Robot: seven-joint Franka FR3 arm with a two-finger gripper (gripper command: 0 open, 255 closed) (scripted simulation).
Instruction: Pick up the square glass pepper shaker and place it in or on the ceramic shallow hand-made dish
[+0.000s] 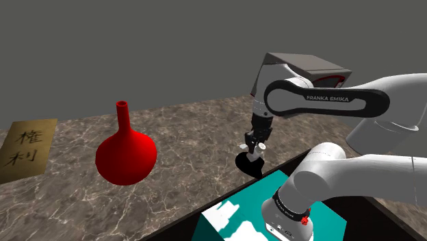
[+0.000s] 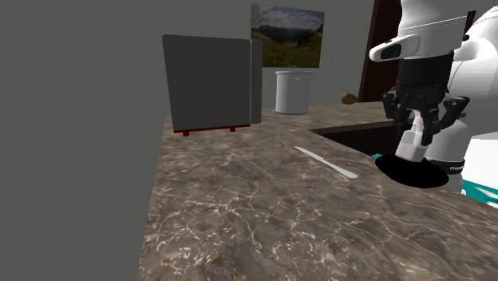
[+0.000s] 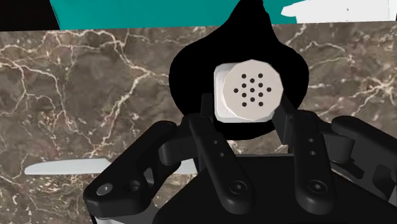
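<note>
My gripper (image 1: 255,145) is shut on the white square pepper shaker (image 1: 251,146), fingers clasping its two sides. In the wrist view the shaker's perforated top (image 3: 249,92) sits between the black fingers (image 3: 207,114), straight over a flat black dish (image 3: 191,76). The dish (image 1: 249,165) lies on the marble counter near the stand. From the second exterior view the shaker (image 2: 411,144) hangs upright in the gripper (image 2: 421,128), low over the dish (image 2: 415,172). Whether its base touches the dish I cannot tell.
A red round vase (image 1: 125,156) and a tan plaque with characters (image 1: 24,150) stand at the shoulder view's left. A white knife (image 2: 326,161) lies beside the dish. A grey box-shaped appliance and a white canister (image 2: 293,91) stand further back. The teal stand top (image 1: 236,213) borders the counter.
</note>
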